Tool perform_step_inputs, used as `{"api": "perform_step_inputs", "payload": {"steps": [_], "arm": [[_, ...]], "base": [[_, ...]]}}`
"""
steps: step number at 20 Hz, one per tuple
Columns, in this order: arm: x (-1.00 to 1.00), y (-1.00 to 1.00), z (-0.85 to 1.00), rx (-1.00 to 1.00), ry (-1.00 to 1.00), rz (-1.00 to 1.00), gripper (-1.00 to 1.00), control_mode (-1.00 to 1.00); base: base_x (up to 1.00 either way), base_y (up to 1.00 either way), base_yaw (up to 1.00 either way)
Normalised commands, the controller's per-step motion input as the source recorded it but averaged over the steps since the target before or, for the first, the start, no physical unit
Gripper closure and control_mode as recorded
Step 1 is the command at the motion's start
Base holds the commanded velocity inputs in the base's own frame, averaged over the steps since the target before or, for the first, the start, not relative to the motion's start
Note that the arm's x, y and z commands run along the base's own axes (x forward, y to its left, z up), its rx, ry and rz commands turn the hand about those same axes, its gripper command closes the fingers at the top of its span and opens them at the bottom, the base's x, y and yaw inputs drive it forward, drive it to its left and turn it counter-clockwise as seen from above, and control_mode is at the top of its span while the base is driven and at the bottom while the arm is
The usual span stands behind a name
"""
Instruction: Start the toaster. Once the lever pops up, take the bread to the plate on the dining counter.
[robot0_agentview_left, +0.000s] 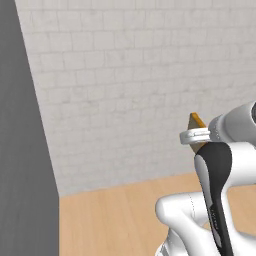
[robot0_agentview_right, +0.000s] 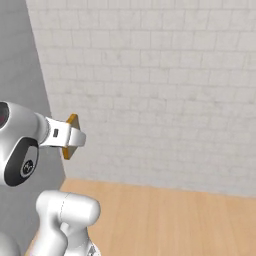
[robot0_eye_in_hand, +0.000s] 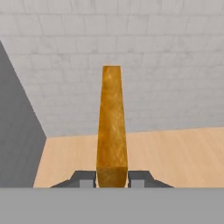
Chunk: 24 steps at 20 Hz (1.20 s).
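Since the gripper (robot0_eye_in_hand: 112, 178) at the hand view's bottom centre is already pinching the bread (robot0_eye_in_hand: 112, 127) edge-on, you've finished the toasting; what's left is carrying it to the plate and setting it down.

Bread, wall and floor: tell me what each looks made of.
Bread: toasted crust, golden-orange, grainy and matte, seen edge-on in the shut pincer. Wall: pale grey-white tiles or bricks, matte, with faint joint lines. Floor: light wood look with a faint grain and smooth finish; it could be a countertop instead.
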Motion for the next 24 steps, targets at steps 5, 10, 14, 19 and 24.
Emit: {"api": "perform_step_inputs", "payload": {"steps": [5,10,14,19,24], "arm": [[0.00,0.00,0.00,0.00,0.00,0.00,1.00,1.00],[0.00,0.00,0.00,0.00,0.00,0.00,1.00,1.00],[0.00,0.00,0.00,0.00,0.00,0.00,1.00,1.00],[0.00,0.00,0.00,0.00,0.00,0.00,1.00,1.00],[0.00,0.00,0.00,0.00,0.00,0.00,1.00,1.00]], "base": [[0.32,-0.26,-0.67],[0.00,-0.14,-0.90],[0.00,-0.01,-0.95],[0.00,0.00,-0.93],[0.12,0.00,-0.84]]}}
